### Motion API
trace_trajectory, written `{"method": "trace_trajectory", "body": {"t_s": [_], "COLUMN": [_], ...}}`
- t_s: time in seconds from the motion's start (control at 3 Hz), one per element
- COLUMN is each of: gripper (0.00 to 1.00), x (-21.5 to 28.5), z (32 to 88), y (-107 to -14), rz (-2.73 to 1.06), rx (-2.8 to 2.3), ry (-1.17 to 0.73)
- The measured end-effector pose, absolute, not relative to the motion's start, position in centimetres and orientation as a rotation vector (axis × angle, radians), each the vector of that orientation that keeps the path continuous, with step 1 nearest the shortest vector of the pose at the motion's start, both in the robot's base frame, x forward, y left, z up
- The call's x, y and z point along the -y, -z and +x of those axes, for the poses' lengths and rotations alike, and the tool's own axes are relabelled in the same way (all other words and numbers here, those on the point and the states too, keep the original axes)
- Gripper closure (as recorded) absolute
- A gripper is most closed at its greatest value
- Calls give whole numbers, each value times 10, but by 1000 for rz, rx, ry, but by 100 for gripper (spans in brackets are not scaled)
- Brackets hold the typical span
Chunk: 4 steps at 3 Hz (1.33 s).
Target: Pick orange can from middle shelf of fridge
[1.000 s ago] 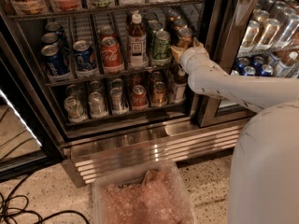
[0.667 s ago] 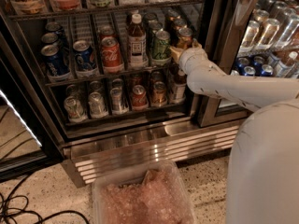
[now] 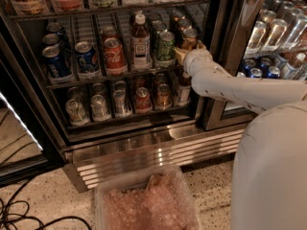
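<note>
The fridge (image 3: pixel 158 152) stands open, its wire racks full of drinks. The middle shelf (image 3: pixel 91 80) holds lanes of blue cans (image 3: pixel 86 56), a red Coca-Cola can (image 3: pixel 114 55), a brown bottle (image 3: pixel 140 40), a green can (image 3: pixel 166 46) and, at the right end, the orange can (image 3: pixel 189 37). My gripper (image 3: pixel 188 53) reaches into the shelf from the right on its white arm (image 3: pixel 230 85). It is at the orange can's lower front and hides the can's base. Whether it holds the can does not show.
A lower rack (image 3: pixel 120 102) holds silvery and rust-red cans. A clear plastic bin (image 3: pixel 148 200) of pinkish material sits on the floor before the fridge. Black cables (image 3: pixel 29 217) lie at lower left. A dark door post (image 3: pixel 225 56) and a second drinks section (image 3: pixel 273 37) are right.
</note>
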<state>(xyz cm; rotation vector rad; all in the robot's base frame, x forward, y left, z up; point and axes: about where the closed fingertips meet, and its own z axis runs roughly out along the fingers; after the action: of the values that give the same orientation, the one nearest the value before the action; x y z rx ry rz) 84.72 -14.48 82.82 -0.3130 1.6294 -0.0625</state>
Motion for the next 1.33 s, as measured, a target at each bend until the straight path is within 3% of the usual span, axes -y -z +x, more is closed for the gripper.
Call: {"method": "trace_trajectory", "body": {"t_s": [0.67,1.33], "gripper": [97,100], "x": [144,142], "z": [848,848], "y": [-828,-830], "rz": [-326,-331], "rx": [-1629,-1632], "ry": [64,50]}}
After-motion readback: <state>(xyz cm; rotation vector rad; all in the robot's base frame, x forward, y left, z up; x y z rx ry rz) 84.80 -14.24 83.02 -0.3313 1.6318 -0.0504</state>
